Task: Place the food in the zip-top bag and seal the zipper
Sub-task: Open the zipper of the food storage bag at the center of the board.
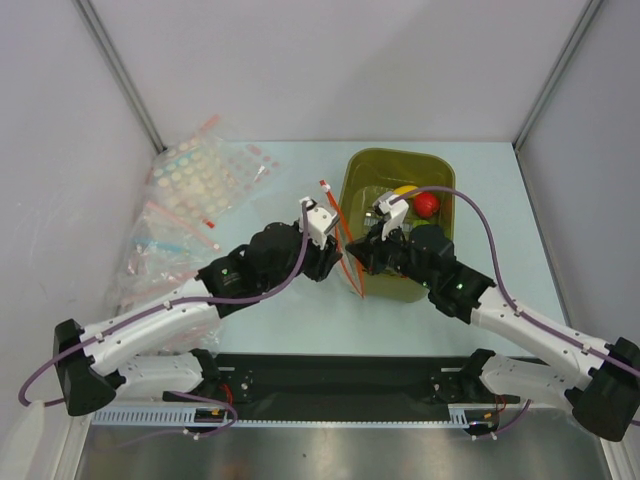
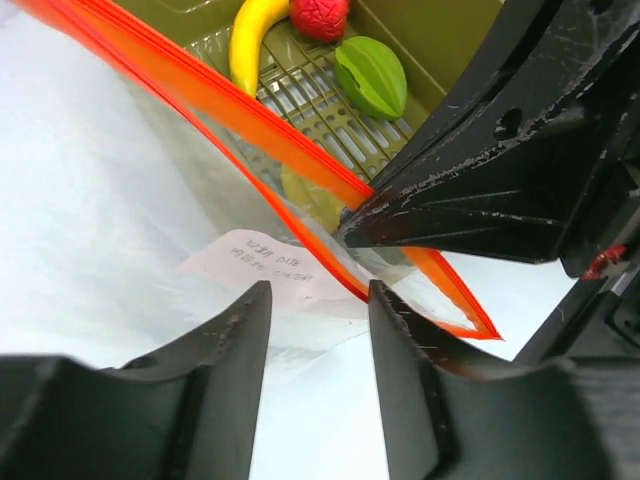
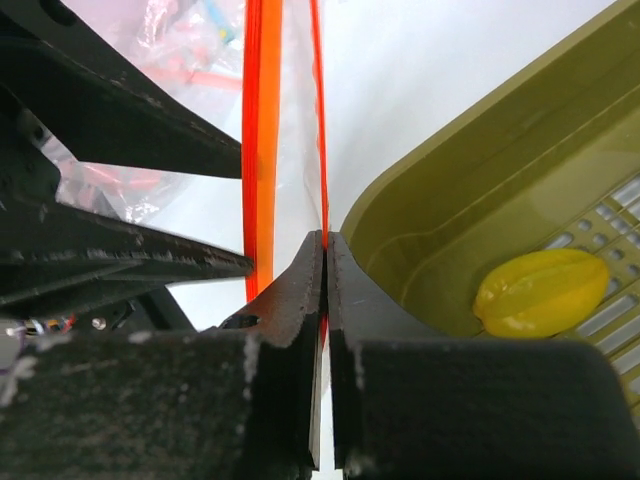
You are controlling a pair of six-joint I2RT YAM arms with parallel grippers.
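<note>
The clear zip-top bag (image 2: 150,180) hangs with its mouth open beside the olive basket (image 1: 400,275). Its orange-red zipper (image 1: 345,245) shows as two parted strips. My right gripper (image 3: 326,240) is shut on one strip (image 3: 318,120); the other strip (image 3: 262,150) stands to its left. My left gripper (image 2: 318,295) is open, its fingers either side of the bag's white label (image 2: 262,265), by that other strip. In the basket lie a yellow banana (image 2: 250,40), a red fruit (image 2: 320,15), a green piece (image 2: 372,75) and a yellow piece (image 3: 545,292).
A heap of other clear bags (image 1: 195,190) with pale dots and pink or blue strips lies at the back left, against the wall. The basket stands right of centre, its near left corner close to both grippers.
</note>
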